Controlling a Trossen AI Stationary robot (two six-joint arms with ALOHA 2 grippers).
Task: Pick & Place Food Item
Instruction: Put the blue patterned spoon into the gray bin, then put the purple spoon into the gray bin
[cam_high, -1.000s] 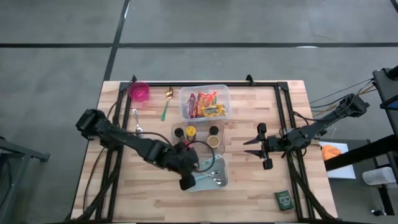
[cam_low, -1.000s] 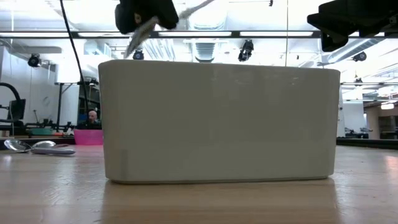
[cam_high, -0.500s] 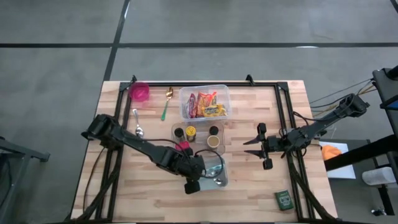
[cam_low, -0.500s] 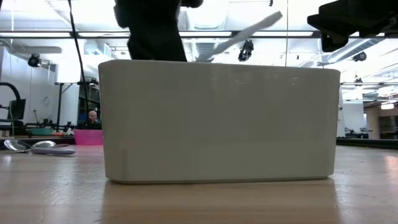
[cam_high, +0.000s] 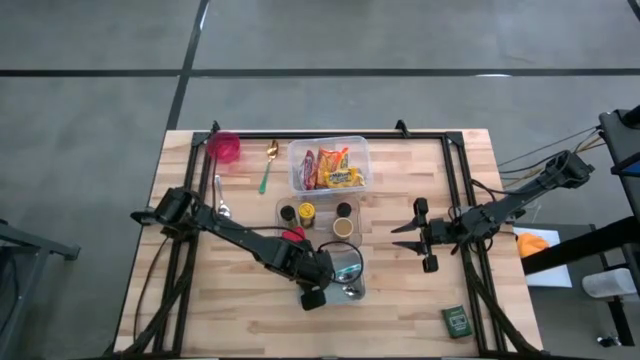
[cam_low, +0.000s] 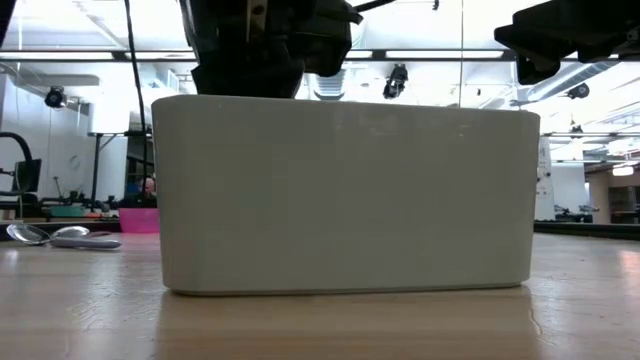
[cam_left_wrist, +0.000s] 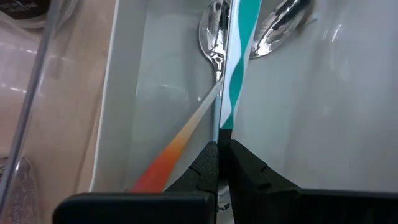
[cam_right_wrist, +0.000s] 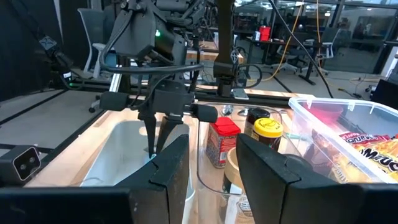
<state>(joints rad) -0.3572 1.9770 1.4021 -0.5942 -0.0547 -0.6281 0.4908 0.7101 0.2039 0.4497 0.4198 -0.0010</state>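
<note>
1. The left end effector (cam_high: 322, 290) reaches down into the white rectangular plastic bin (cam_high: 356, 292) at the front middle of the wooden bench (cam_high: 400, 300).
2. Its fingers (cam_left_wrist: 245, 171) are pressed together on the tip of a teal-and-white utensil handle (cam_left_wrist: 238, 56), which runs away from them along the bin floor.
3. Two metal spoons (cam_left_wrist: 214, 34) lie in the bin beyond the handle, and an orange-tipped white handle (cam_left_wrist: 177, 140) slants across beside it.
4. The right end effector (cam_high: 412, 236) hovers over the right half of the bench, well apart from the bin, with its fingers (cam_right_wrist: 168, 168) partly apart and nothing between them.
5. The food items, colourful snack packets (cam_high: 330, 168), sit in a clear plastic container (cam_high: 364, 147) at the back middle.
6. Between container and bin stand small spice jars (cam_high: 307, 212), one of them red-capped (cam_right_wrist: 222, 143).
7. A pink bowl (cam_high: 224, 148) sits at the back left corner, with a gold-and-green spoon (cam_high: 268, 166) beside it.
</note>
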